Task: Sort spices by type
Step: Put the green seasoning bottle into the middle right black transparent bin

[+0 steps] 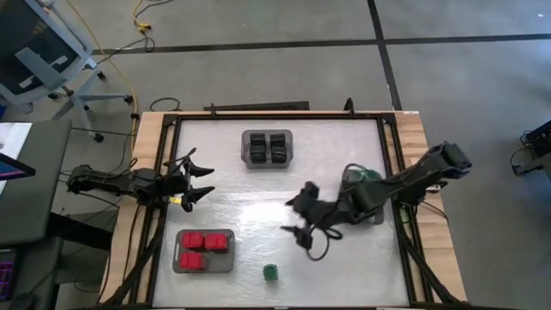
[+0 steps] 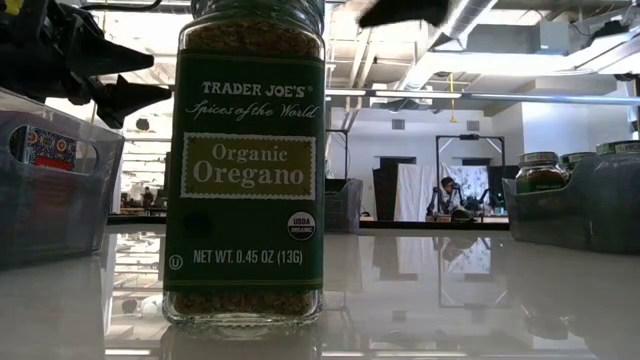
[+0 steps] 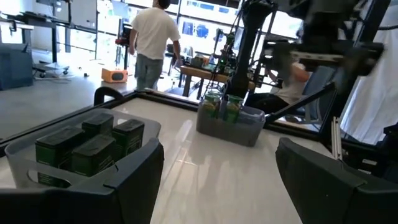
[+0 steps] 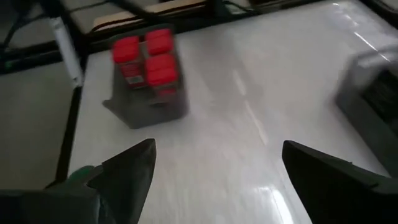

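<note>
Right gripper hovers mid-table, fingers wide open and empty, near the green-lidded jar; left gripper waits open, empty.

The white table carries three grey trays and one loose jar. The tray of red boxes lies near the left gripper. The tray of black cubes sits farther off. The tray of jars lies under the right arm, and the green-lidded jar stands near the right gripper.

The jar label reads "Trader Joe's Spices of the World Organic Oregano".
</note>
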Available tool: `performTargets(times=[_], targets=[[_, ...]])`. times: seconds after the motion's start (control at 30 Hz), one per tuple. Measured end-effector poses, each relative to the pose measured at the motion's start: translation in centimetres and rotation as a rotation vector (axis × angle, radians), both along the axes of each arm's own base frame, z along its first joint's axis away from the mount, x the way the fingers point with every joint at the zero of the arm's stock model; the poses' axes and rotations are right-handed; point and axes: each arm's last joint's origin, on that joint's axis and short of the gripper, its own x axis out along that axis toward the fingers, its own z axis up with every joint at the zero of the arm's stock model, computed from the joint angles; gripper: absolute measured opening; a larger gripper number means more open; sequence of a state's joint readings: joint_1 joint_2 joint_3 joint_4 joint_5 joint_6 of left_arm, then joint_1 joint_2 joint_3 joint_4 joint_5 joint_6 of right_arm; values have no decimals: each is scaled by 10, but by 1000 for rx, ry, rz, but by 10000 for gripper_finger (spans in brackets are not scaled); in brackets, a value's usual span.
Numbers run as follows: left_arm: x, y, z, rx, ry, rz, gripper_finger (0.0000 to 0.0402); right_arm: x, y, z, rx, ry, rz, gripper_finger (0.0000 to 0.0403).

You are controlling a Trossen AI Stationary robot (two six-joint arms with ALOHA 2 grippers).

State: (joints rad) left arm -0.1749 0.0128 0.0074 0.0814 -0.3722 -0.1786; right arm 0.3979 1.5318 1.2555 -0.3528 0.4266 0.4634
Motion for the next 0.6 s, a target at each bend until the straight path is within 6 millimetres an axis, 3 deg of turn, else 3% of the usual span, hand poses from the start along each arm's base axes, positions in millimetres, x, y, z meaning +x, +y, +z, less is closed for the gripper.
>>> performTargets(times=[0.3,0.6], targets=[[0,0,0,-1,1,1,298,57,37,6,-34,117,184,376],[0,0,0,-4,0,0,298,94,86,0,-64,284,258,376]])
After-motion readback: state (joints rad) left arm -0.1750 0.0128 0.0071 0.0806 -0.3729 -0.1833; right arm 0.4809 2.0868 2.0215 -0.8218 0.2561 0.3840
